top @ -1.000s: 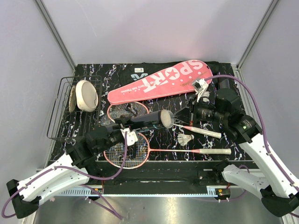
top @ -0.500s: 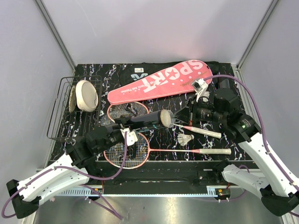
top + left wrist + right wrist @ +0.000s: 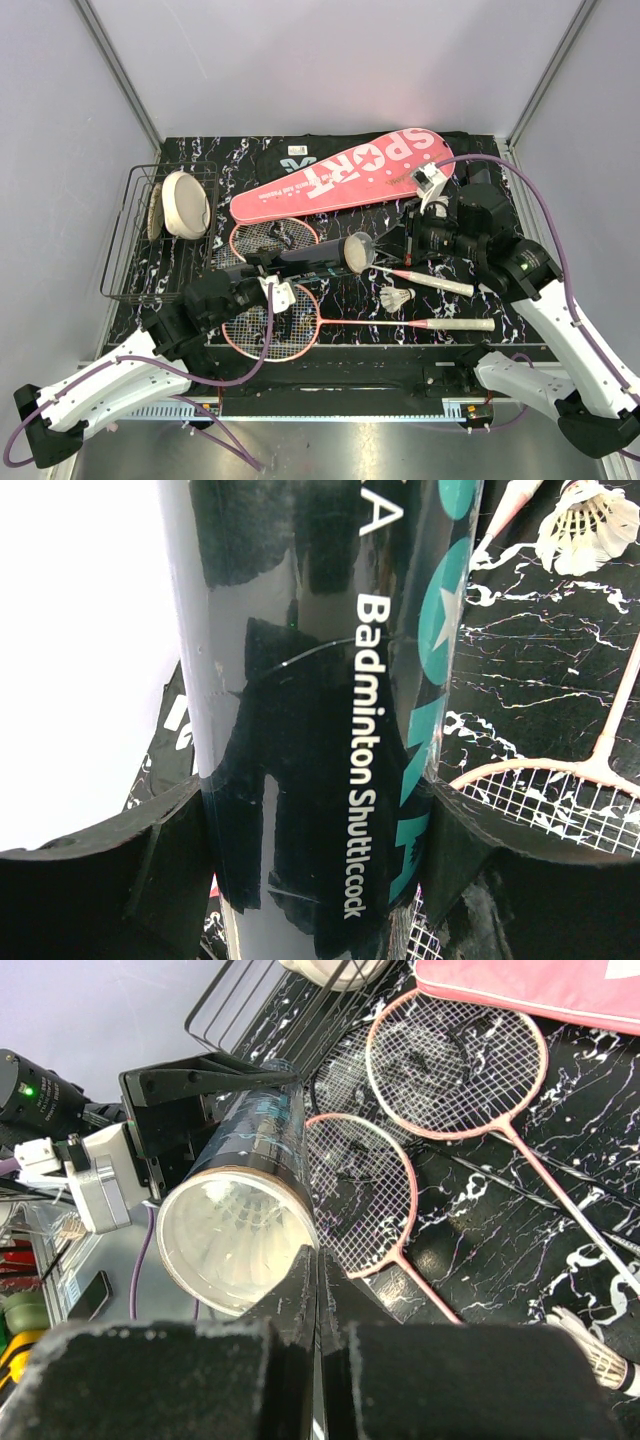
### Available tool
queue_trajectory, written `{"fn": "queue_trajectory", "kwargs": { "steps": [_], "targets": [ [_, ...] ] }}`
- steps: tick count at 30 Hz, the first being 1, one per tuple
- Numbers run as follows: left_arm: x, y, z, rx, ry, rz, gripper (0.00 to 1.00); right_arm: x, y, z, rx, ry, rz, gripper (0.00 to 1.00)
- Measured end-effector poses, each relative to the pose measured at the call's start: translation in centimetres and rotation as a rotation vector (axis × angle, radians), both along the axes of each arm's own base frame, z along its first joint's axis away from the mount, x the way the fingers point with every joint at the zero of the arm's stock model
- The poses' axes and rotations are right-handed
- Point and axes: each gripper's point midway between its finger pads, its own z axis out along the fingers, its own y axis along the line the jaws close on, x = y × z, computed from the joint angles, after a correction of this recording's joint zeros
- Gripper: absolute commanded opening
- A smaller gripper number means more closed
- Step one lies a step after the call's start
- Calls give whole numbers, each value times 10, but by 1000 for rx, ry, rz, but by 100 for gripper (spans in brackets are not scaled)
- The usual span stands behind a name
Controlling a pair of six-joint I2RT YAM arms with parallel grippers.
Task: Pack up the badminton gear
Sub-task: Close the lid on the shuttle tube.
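While the left hand [image 3: 272, 266] clamped the dark tube [image 3: 322, 256] above the bench [image 3: 345, 296], the right hand [image 3: 386, 243], pressed together, met its mouth; a shuttlecock [image 3: 398, 298] at four o'clock and both rackets [image 3: 270, 328] lay unpacked.

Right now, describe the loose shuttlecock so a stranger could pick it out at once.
Start at the black marbled table and go right of centre, to the two white racket handles. Between them lies the shuttlecock, small, white and feathered. It lies loose on the table, outside the tube.
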Motion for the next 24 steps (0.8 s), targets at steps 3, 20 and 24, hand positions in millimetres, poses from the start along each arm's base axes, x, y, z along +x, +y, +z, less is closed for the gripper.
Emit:
{"fn": "queue_trajectory", "kwargs": {
  "steps": [3,20,24],
  "targets": [
    [0,0,0,1,-1,1,0,0,0,3,1,-5,-1,0],
    [0,0,3,-3,-4,-1,0,-5,9,-2,-7,9,35,0],
    [0,0,2,-2,-3,0,0,-6,12,-1,-7,5,37,5]
  ]
}}
